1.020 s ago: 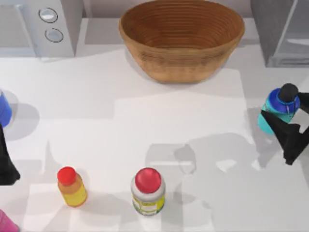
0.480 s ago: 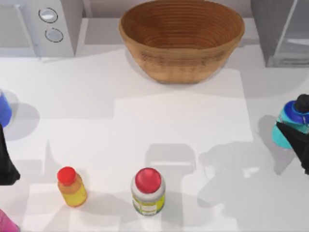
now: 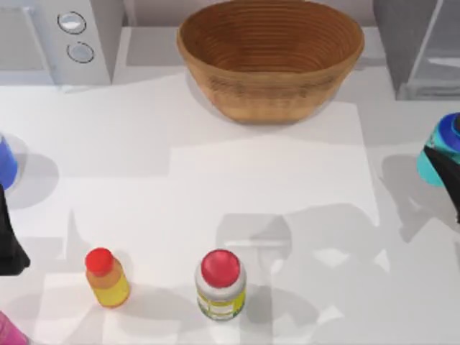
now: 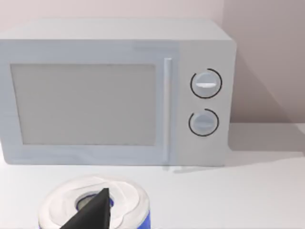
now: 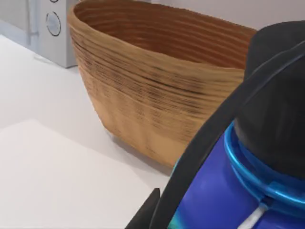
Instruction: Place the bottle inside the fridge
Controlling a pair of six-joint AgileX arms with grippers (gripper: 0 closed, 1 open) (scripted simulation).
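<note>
The cyan bottle with its dark blue shoulder hangs at the table's far right edge, partly cut off by the top view's border. My right gripper is shut on the bottle, its dark fingers wrapping the body. Close up, the bottle shows its blue shoulder, black cap and black loop. The fridge, a dark grey cabinet with a pale door panel, stands in the back right corner, behind the bottle. My left arm rests at the left edge.
A wicker basket sits at the back centre and a light grey microwave at the back left. Near the front stand a yellow-orange bottle and a white jar. A blue can sits at the left edge.
My right gripper has carried the bottle to the right and toward the back, closer to the fridge. The left arm has not moved.
</note>
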